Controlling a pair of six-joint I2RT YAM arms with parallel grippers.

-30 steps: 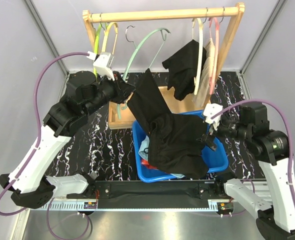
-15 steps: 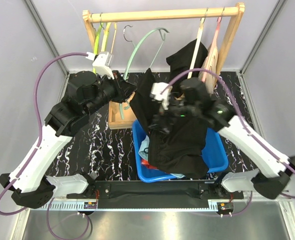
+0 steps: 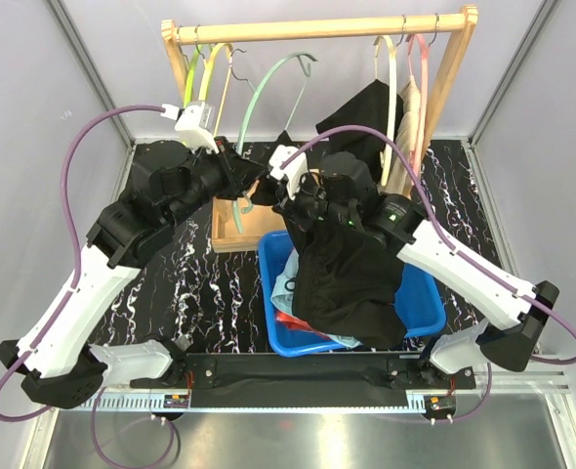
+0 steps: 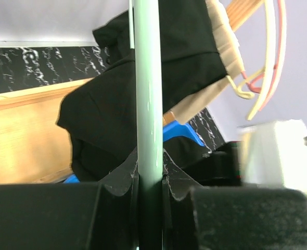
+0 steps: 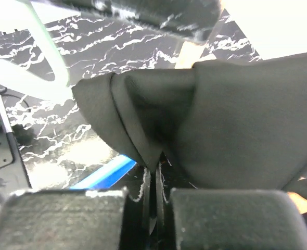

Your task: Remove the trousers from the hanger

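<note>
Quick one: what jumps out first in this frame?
The black trousers heaped over the blue bin at centre, a fold pinched in the right gripper. Just left, the left gripper clamps the mint hanger; a second black pair hangs on the wooden rack behind.

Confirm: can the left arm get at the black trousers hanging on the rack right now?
Probably not. The left fingers are shut on the green hanger, and the right arm, gripping the other black trousers, lies across the way to the hanging pair.
</note>
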